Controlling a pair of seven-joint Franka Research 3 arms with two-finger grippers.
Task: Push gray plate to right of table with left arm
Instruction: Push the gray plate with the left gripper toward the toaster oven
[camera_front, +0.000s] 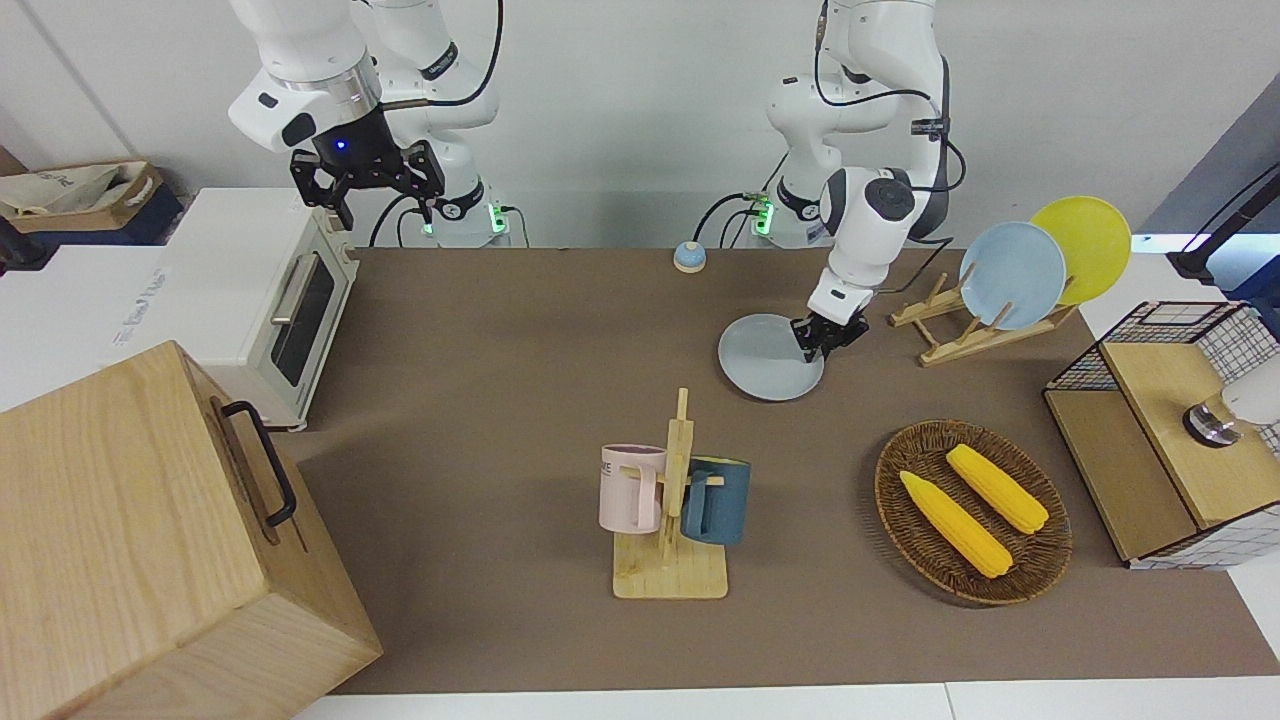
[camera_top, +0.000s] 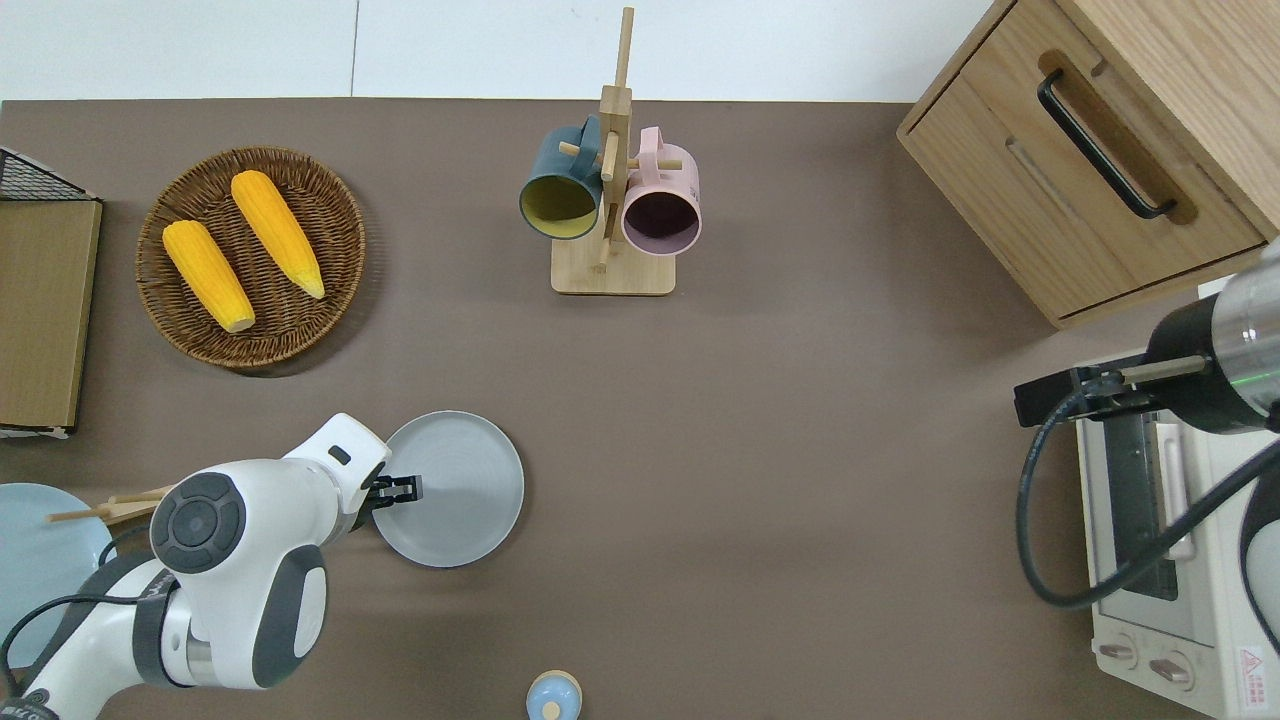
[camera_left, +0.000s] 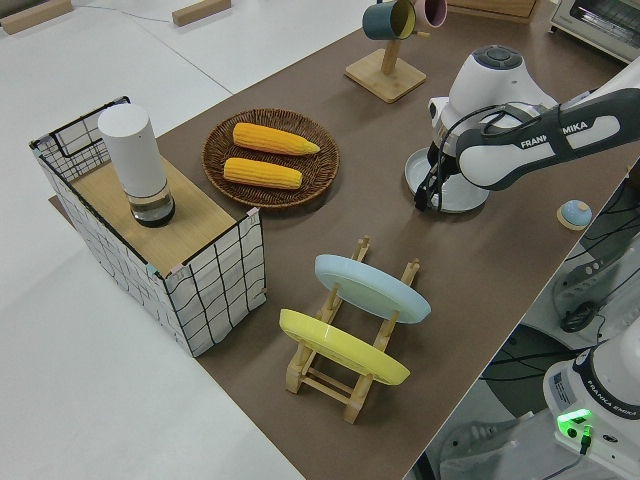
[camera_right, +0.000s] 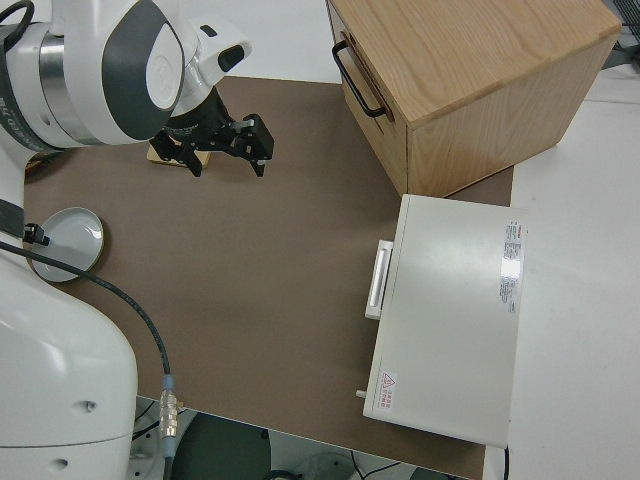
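On brown table (camera_top: 760, 420), left gripper (camera_top: 402, 489), jaws nearly closed, closes on gray plate (camera_top: 460, 490)'s rim; right arm parked.

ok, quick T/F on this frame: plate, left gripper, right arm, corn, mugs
1. The gray plate lies flat on the table. True.
2. The left gripper is over the basket. False: it is over the gray plate's edge toward the left arm's end.
3. The left gripper is wide open. False: its fingers are closing.
4. The right gripper holds the gray plate. False: the right arm is parked, its gripper open and empty.
5. Two corn cobs lie in the basket. True.
6. Both mugs stand on the table. False: they hang on the wooden mug rack.
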